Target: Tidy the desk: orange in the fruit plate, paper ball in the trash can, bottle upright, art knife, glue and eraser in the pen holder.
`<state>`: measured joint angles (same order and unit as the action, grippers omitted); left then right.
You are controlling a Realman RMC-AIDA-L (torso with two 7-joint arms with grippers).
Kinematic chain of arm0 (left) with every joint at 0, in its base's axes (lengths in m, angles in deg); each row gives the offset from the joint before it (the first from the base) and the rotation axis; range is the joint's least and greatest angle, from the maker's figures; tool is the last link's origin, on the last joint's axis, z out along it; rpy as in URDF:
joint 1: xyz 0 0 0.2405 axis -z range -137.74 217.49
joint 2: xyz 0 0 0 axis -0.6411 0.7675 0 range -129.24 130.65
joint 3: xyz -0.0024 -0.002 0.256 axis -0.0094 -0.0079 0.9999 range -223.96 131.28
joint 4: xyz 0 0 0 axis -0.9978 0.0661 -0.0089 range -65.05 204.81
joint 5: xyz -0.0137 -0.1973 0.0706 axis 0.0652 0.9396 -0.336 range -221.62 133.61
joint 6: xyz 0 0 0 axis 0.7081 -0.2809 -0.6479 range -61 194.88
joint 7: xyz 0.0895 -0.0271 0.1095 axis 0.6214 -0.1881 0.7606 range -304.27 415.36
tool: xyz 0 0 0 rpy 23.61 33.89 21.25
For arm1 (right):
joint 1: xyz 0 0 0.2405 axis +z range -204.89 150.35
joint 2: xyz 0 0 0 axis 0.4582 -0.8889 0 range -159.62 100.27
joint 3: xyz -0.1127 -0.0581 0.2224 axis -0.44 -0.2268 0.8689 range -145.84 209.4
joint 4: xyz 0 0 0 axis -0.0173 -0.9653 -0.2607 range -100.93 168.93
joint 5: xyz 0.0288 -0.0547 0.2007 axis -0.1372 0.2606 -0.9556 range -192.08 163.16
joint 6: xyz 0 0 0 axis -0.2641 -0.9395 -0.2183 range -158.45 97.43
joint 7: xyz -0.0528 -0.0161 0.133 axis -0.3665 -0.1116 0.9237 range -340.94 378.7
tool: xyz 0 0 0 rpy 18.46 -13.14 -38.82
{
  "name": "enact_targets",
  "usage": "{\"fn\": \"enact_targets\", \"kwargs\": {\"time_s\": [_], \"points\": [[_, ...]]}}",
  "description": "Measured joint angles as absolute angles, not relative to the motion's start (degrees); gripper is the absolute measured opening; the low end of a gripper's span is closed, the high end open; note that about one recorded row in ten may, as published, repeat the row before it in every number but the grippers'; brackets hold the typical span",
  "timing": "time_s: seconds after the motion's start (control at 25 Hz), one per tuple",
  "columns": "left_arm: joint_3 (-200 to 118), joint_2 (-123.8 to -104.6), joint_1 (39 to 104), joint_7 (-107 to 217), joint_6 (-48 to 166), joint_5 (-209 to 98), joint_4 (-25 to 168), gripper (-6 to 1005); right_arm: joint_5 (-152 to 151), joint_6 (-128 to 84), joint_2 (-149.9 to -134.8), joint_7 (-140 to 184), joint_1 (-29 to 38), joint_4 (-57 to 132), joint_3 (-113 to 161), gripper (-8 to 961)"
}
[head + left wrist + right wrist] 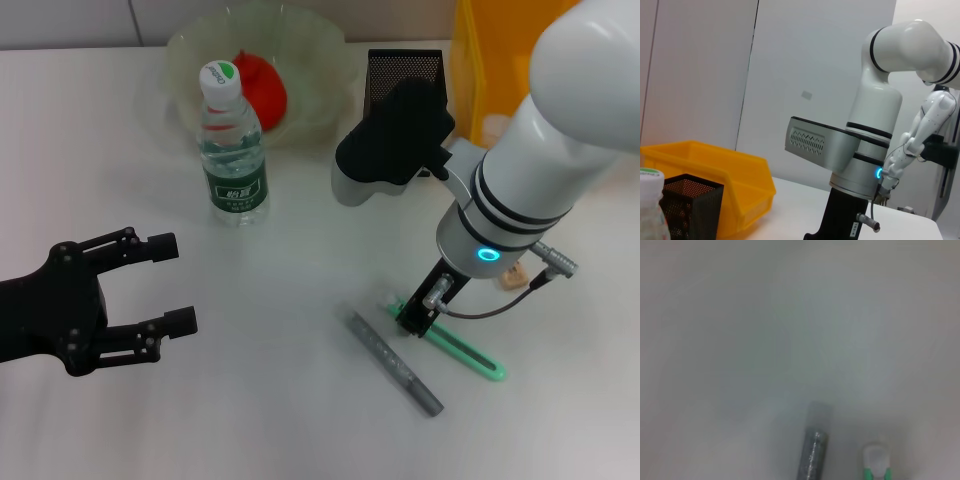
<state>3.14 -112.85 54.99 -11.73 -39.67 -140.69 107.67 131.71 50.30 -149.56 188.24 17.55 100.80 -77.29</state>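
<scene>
1. My right arm [520,190] takes up the upper right of the head view. Its gripper [415,318] is down on the green art knife [455,345] on the desk [280,400]; can't tell the finger state.
2. Fruit plate [200,50] at the back holds the orange [262,85].
3. Left gripper [172,283] hovers front-left, fingers spread wide, holding nothing.
4. Bottle [233,145] stands upright, just in front of the plate.
5. Mesh pen holder [405,70] sits beside the plate.
6. Grey glue stick [393,362] lies near the knife.

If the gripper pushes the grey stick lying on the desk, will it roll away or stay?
The grey stick looks round and slim, so a sideways push would probably roll it. It lies flat on the smooth white desk, so it may also slide easily. It appears rigid. The right gripper is low over the green art knife beside it.
</scene>
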Motion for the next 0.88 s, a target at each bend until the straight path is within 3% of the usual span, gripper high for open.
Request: {"fn": "enact_targets", "kwargs": {"time_s": [0.16,0.88], "points": [[3.1,-113.04,55.0,-11.8,-39.7,-140.7,107.7,829,131.6,50.3,-149.54,188.2,17.4,100.7,-77.3,163],[3.1,-113.53,55.2,-11.6,-38.8,-140.7,106.8,830,132.1,48.8,-148.94,178.4,8.3,124.3,-56.4,183]]}}
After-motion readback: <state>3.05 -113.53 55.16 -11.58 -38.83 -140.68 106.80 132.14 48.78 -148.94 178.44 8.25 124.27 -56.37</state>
